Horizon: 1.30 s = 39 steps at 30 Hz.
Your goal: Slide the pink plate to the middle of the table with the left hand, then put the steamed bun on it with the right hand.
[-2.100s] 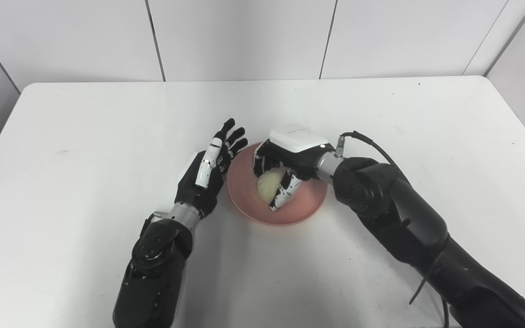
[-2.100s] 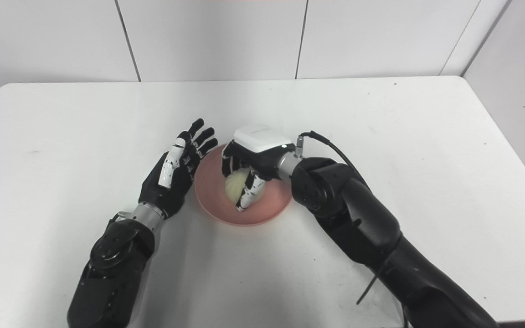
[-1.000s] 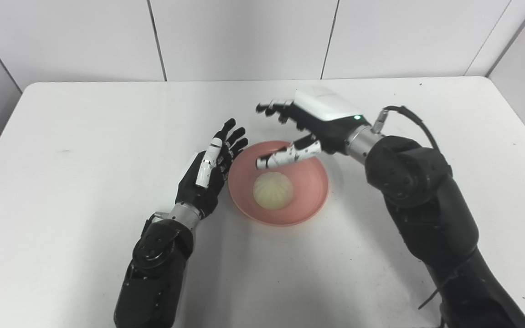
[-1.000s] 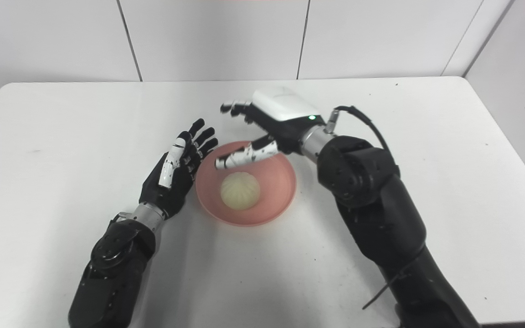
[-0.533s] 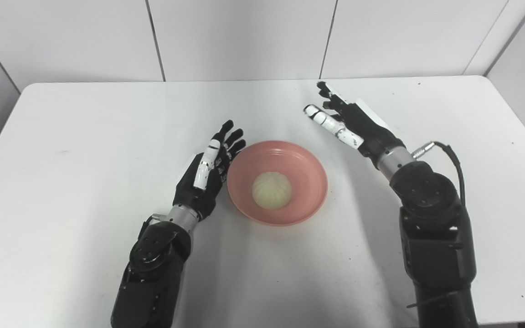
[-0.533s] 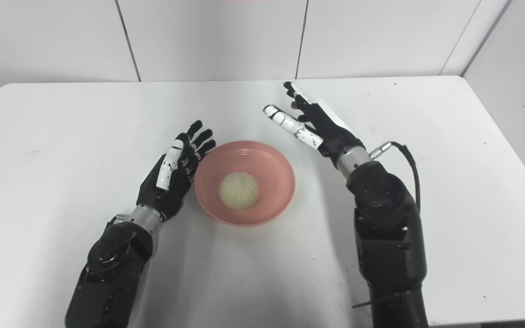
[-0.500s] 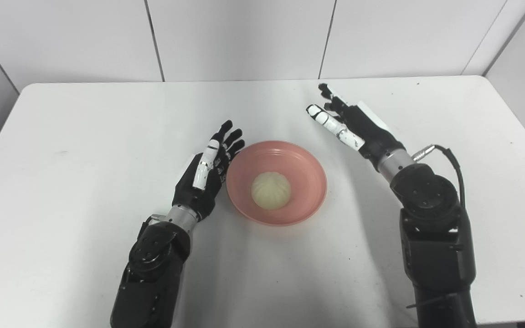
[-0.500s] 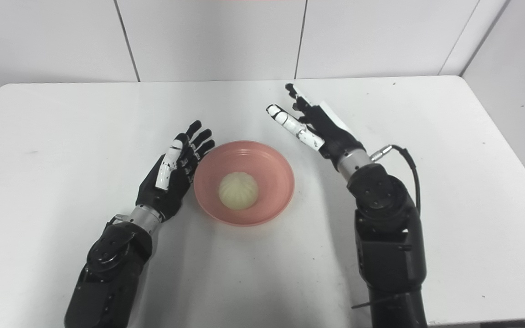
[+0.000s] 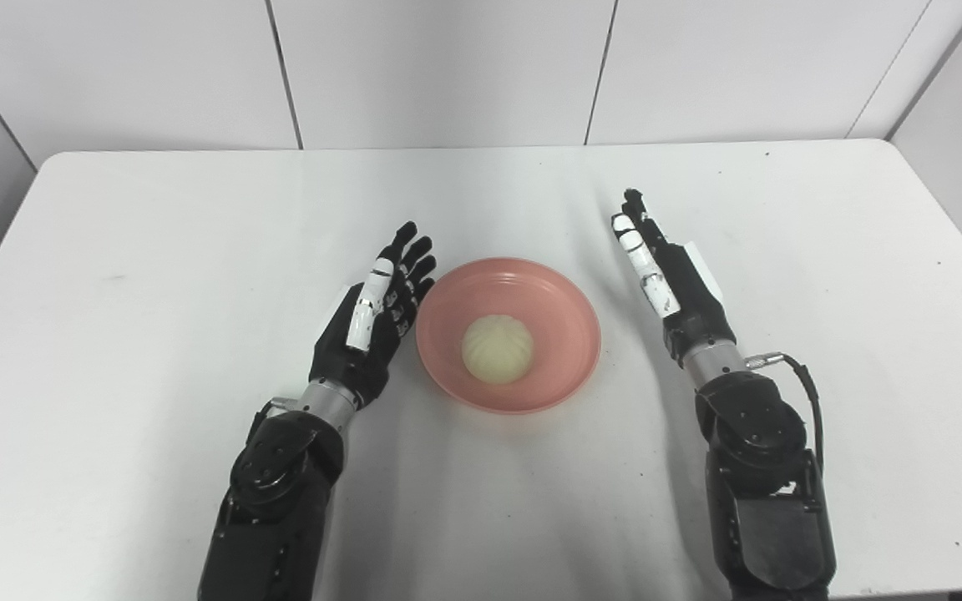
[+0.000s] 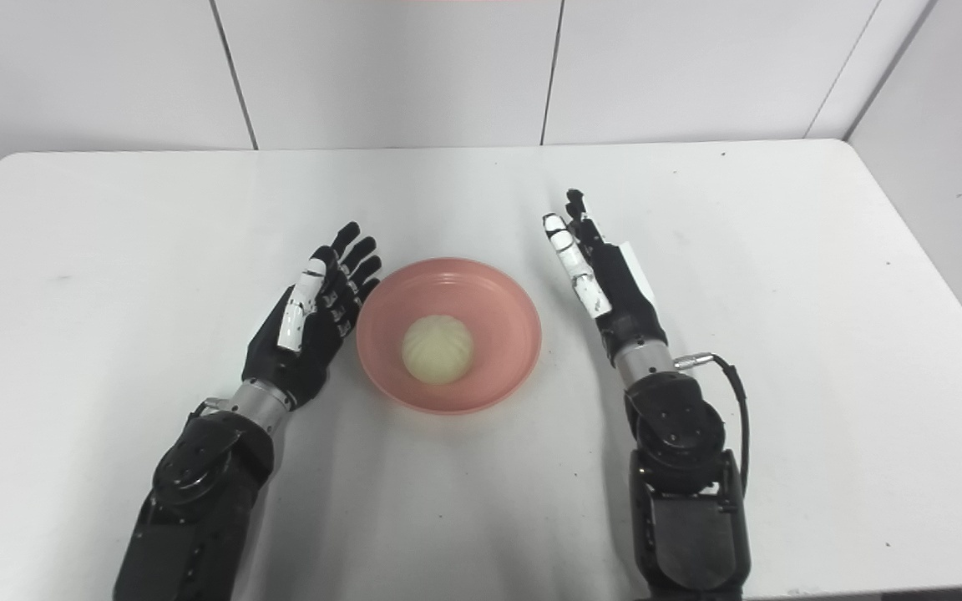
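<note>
Bright, even, white light falls from above, and both views are sharp from edge to edge, with no motion blur. The table point(image 9: 155, 250) is so pale that it nearly washes out beyond the plate point(image 9: 569, 367), though small dark specks on it stay crisp. Shadows are soft and faint: a grey patch lies on the near side of the plate, and dim bands run beside each arm, nearer the plate. The bun point(image 9: 497, 349) in the plate shows fine pleats, well focused. The plate's rim carries a mild sheen, without hard glare. The wall's seams behind the plate lean slightly outward.
</note>
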Available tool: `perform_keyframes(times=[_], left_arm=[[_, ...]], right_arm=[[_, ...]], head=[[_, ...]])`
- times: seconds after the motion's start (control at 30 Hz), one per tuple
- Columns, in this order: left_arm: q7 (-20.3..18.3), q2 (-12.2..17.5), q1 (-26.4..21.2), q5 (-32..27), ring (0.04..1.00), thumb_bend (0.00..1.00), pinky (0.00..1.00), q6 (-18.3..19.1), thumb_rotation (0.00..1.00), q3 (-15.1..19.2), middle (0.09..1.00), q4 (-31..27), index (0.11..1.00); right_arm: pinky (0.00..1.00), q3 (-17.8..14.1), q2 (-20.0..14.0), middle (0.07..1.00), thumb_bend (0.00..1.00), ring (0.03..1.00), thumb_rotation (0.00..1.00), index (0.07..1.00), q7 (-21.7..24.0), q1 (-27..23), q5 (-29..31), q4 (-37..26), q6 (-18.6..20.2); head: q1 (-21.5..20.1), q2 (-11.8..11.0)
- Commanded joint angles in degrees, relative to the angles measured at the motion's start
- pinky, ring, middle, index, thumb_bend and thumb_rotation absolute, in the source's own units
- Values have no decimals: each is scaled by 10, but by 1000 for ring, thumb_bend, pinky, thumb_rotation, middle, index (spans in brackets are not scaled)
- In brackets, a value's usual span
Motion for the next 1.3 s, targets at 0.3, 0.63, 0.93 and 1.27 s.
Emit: perform_keyframes(times=[0.3,0.63,0.93,1.27], left_arm=[[26,13,44,20,1000,347,1000,-13,1000,5,1000,1,1000],[28,19,75,39,1000,325,1000,-67,1000,-2,1000,-1,1000],[30,23,88,41,1000,341,1000,-72,1000,0,1000,-6,1000],[28,26,71,38,1000,335,1000,-73,1000,3,1000,23,1000]], right_arm=[[1000,31,13,1000,299,1000,1000,1000,-60,36,50,31,-68],[1000,41,22,1000,191,1000,1000,1000,-63,58,111,62,-87],[1000,41,19,1000,180,1000,1000,1000,-66,56,153,94,-97],[1000,49,4,1000,189,1000,1000,1000,-57,51,174,119,-108]], head=[[6,-1],[17,-5],[15,-5],[16,-5]])
